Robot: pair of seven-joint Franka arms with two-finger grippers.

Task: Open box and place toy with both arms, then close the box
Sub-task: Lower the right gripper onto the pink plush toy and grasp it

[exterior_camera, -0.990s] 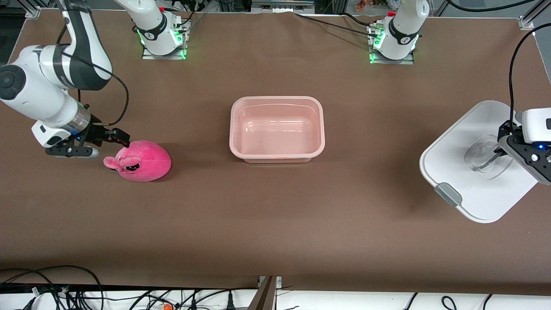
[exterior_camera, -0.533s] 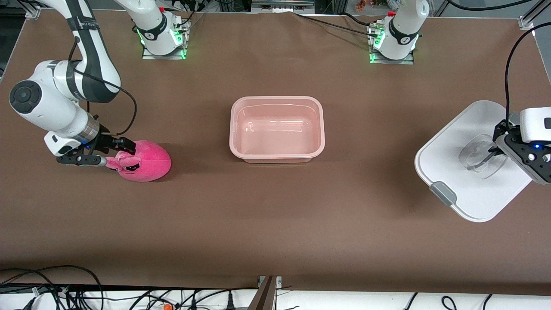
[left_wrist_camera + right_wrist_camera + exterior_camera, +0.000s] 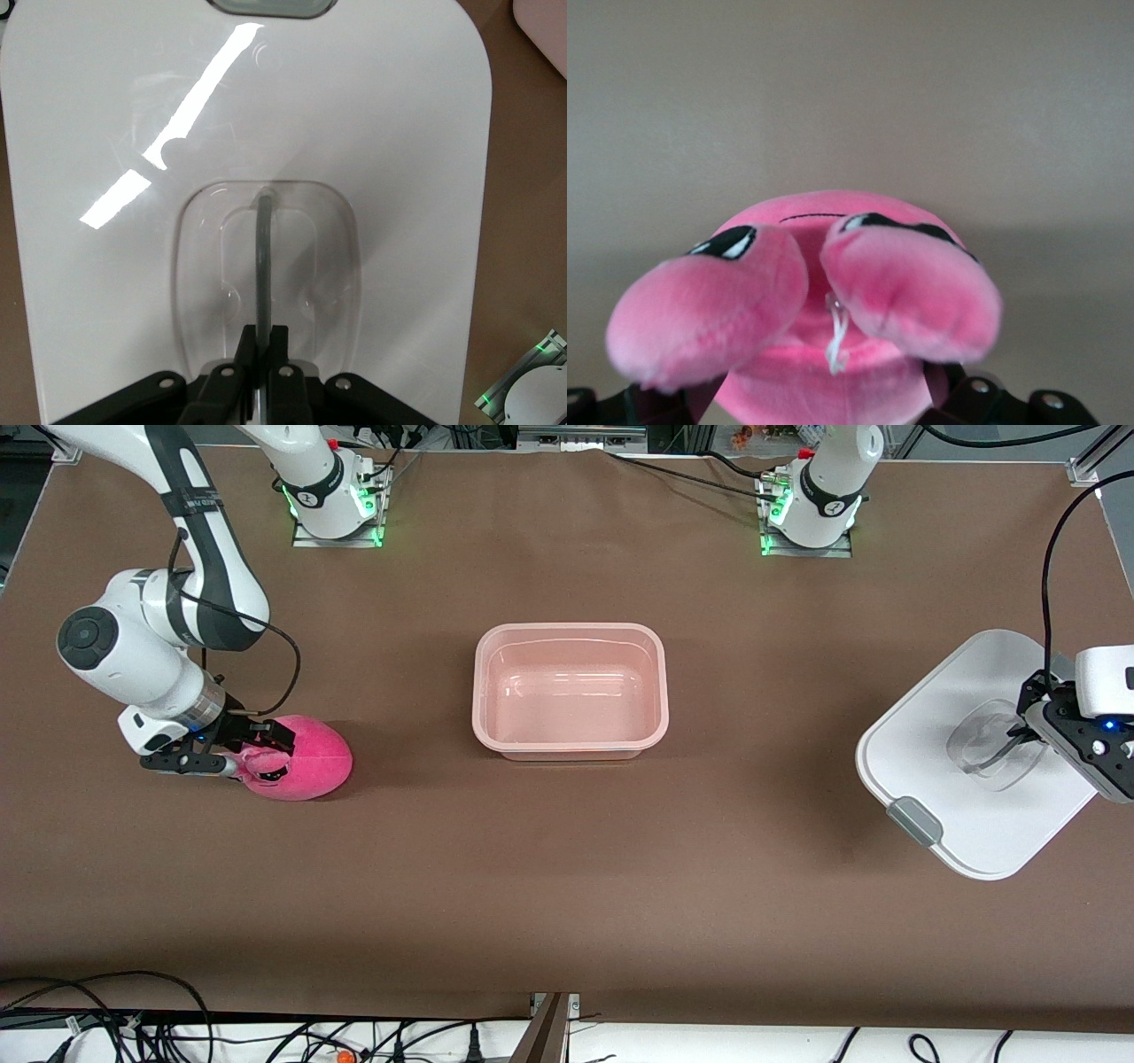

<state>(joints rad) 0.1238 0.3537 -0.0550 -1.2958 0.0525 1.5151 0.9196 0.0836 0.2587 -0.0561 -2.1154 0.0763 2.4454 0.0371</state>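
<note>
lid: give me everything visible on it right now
The lid is a flat white rounded rectangle of smooth, glossy plastic, off the box and at the left arm's end of the table, turned askew to the table's edges. A grey clip sits on its edge nearer the front camera; another grey clip shows at the opposite edge. The left gripper is shut on the thin bar of its clear recessed handle.

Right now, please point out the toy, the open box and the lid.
toy (image 3: 310, 757): front view, on its pink plush body.
box (image 3: 570, 631): front view, on the rim nearest the arms' bases.
lid (image 3: 930, 731): front view, on its flat white top.
</note>
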